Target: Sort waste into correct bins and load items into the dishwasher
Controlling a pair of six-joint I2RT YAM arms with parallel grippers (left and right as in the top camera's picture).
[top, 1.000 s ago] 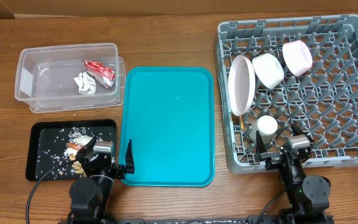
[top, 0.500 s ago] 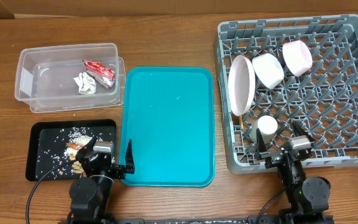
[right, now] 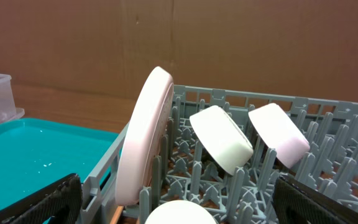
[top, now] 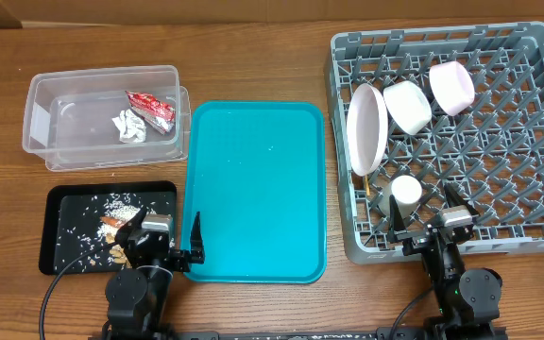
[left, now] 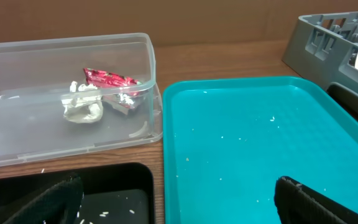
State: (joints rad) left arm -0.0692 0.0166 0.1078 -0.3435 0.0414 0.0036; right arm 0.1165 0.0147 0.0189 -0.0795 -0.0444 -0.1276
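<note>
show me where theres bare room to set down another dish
The dish rack is bare over its right half, from the pink bowl and cup out to the right rim. Its left side is crowded: plate, white bowl, pink bowl, cup. The teal tray, between the clear bin and the rack, is bare but for a few grains.

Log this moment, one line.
left gripper open by tray | right gripper open at rack | wrapper, tissue in bin | plate, bowls, cup racked

The left gripper point(top: 164, 238) sits low, folded back over its arm's base, jaws spread wide and holding nothing. The right gripper point(top: 429, 225) sits likewise, its fingers point(right: 33, 202) wide apart, empty.
</note>
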